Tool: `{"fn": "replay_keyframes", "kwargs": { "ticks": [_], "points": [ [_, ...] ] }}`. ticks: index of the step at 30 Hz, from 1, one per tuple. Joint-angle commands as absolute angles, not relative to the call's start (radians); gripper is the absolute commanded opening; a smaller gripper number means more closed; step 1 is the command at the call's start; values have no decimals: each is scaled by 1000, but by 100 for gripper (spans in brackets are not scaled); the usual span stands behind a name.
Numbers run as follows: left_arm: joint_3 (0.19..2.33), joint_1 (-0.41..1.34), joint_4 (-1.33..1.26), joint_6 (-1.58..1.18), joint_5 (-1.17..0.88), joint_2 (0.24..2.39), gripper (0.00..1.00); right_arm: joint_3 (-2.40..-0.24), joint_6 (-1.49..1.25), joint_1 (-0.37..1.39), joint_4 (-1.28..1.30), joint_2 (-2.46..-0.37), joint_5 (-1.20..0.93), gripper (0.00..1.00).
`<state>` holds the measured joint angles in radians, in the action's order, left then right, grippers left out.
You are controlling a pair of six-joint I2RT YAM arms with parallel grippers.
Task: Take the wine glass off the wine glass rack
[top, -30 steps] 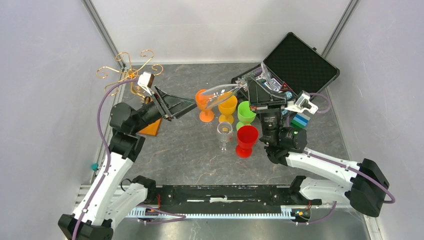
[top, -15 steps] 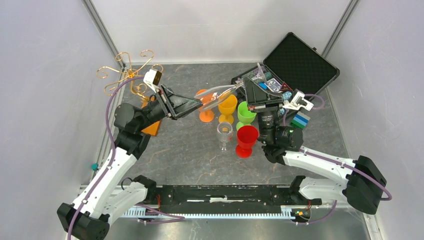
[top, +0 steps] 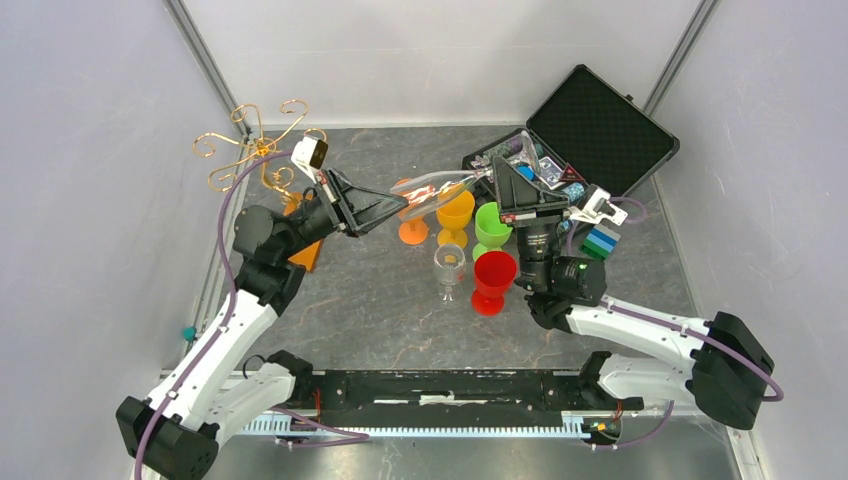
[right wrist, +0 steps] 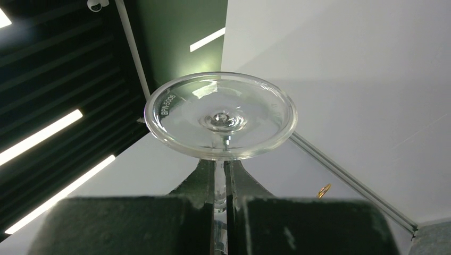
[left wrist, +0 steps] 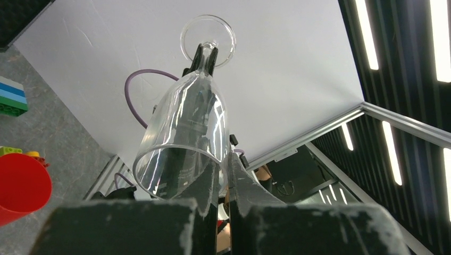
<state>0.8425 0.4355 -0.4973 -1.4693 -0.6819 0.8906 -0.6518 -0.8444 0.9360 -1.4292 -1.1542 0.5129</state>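
A clear wine glass [top: 440, 183] hangs sideways in the air over the table, held from both ends. My right gripper [top: 492, 172] is shut on its stem just below the round foot [right wrist: 220, 114]. My left gripper [top: 405, 205] is shut on the bowl's rim [left wrist: 186, 122], one finger inside the bowl and one outside. In the left wrist view the left gripper [left wrist: 224, 162] pinches the glass wall. In the right wrist view the right gripper [right wrist: 219, 167] clamps the stem. The wine glass rack [top: 262, 150], gold wire scrolls on an orange-brown base [top: 305, 255], stands at the back left, apart from the glass.
Under the held glass stand orange [top: 411, 230], yellow [top: 455, 215], green [top: 492, 225] and red [top: 494, 278] goblets and a small clear glass [top: 450, 265]. An open black case [top: 600, 125] lies at the back right, with a striped block stack [top: 600, 242] beside it.
My left gripper has moved right to the glass's bowl and closed on its rim. The right gripper has kept its hold on the stem, shifting slightly left.
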Motion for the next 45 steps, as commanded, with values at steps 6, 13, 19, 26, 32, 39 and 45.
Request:
{"fn": "replay_keyframes", "kwargs": {
  "ticks": [6, 13, 19, 26, 32, 39, 45],
  "points": [
    [867, 447, -539, -1407, -654, 875, 2, -624, -832, 937, -1410, -1125, 507, 4],
    [894, 446, -480, -1320, -618, 854, 2, -633, -799, 937, -1425, -1115, 469, 31],
    [933, 447, -423, -1222, -541, 842, 2, -635, -789, 938, -1427, -1112, 430, 48],
    [1004, 446, -361, -1107, -456, 826, 2, -638, -777, 937, -1380, -1092, 404, 62],
    [1050, 447, -304, -1045, -418, 825, 2, -632, -778, 938, -1339, -1079, 392, 68],
    [1152, 447, -60, -873, -361, 797, 2, -610, -772, 938, -1239, -1023, 374, 70],
    [1369, 447, 460, -609, -339, 783, 2, -618, -670, 937, -969, -910, 413, 70]
  ]
}}
